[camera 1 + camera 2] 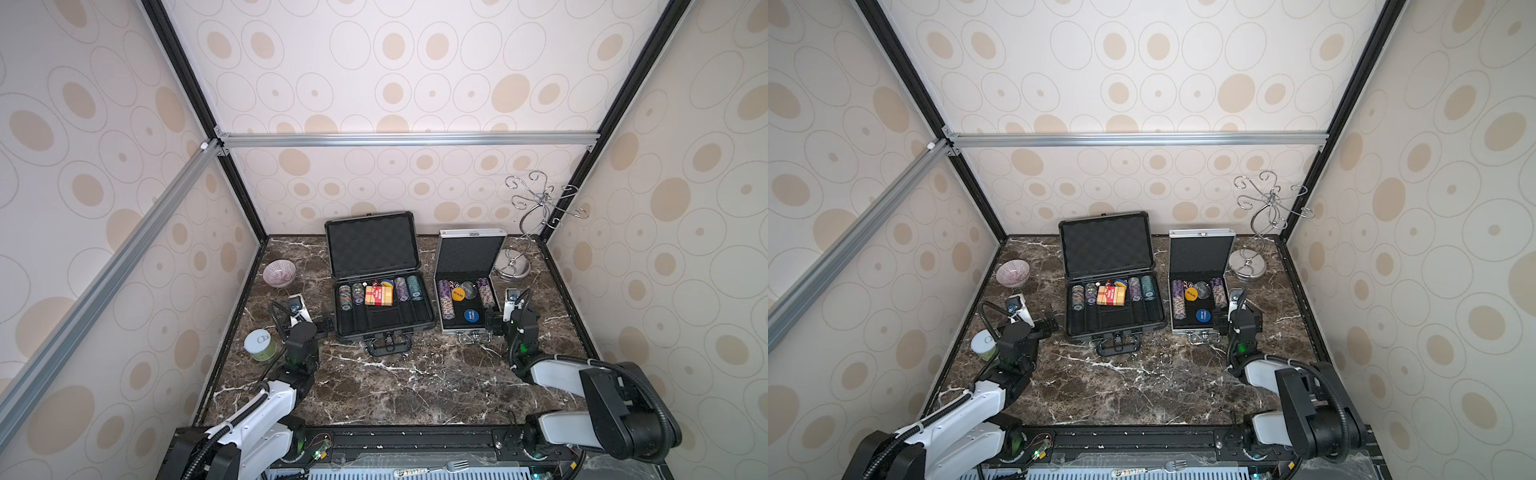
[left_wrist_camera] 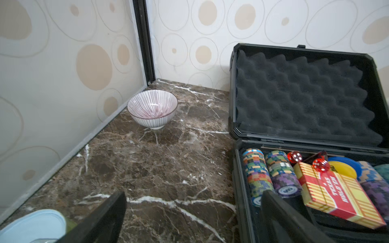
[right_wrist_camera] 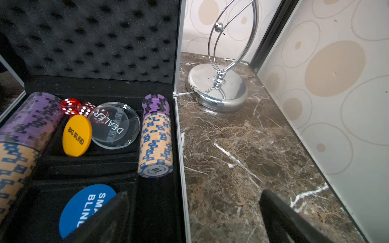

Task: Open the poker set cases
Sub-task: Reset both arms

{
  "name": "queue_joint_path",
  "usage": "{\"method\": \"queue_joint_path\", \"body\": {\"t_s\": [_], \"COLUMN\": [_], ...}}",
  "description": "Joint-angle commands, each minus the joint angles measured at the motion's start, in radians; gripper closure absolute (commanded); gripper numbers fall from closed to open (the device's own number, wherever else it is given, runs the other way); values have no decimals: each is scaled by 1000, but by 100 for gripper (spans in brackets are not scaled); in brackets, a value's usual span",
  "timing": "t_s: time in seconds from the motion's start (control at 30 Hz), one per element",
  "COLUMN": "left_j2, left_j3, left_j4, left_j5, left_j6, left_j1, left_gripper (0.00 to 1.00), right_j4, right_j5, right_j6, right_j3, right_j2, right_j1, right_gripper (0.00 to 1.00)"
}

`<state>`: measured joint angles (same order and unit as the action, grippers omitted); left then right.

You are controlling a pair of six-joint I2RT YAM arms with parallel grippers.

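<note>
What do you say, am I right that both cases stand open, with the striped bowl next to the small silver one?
Not quite. Both cases stand open, but the striped bowl sits by the large dark case, not the small silver case, as a top view shows. Beside the silver case is a chrome wire stand.

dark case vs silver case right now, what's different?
The dark case is larger, with a black frame; the silver case is smaller, with an aluminium frame. The dark case holds a red-and-yellow card box; the silver case shows none. Both stand open, lids up, foam-lined, with chips inside.
</note>
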<state>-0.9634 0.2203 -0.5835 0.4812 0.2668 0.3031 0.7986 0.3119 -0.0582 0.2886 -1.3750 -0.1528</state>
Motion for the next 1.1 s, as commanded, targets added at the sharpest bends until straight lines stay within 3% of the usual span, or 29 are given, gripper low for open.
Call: {"method": "queue_joint_path", "body": {"t_s": [0.0, 0.13, 0.23, 0.33, 0.53, 0.77, 1.07], "left_j2": [-21, -36, -35, -51, -111, -221, -399], "left_j3": [19, 14, -16, -48, -109, -150, -131], "left_j4": [-100, -135, -211, -272, -423, -620, -832], "left_j5": [90, 116, 170, 294, 333, 299, 126], "left_j6": [-80, -97, -120, -118, -186, -234, -299], "left_j1": [-8, -10, -12, -16, -23, -36, -65], "left_gripper": [0, 0, 0, 0, 0, 0, 0], "right_j4": [153, 292, 90, 63, 18, 16, 16], "right_j5": [-93, -118, -149, -174, -184, -183, -184], "right_j6": [15, 35, 33, 28, 34, 34, 34], "right_j3": [15, 11, 73, 116, 127, 127, 127], "right_j2": [-76, -193, -145, -182, -169, -168, -168], "right_j1": [37, 66, 67, 73, 81, 80, 80], "right_gripper": [0, 0, 0, 1, 0, 1, 1]}}
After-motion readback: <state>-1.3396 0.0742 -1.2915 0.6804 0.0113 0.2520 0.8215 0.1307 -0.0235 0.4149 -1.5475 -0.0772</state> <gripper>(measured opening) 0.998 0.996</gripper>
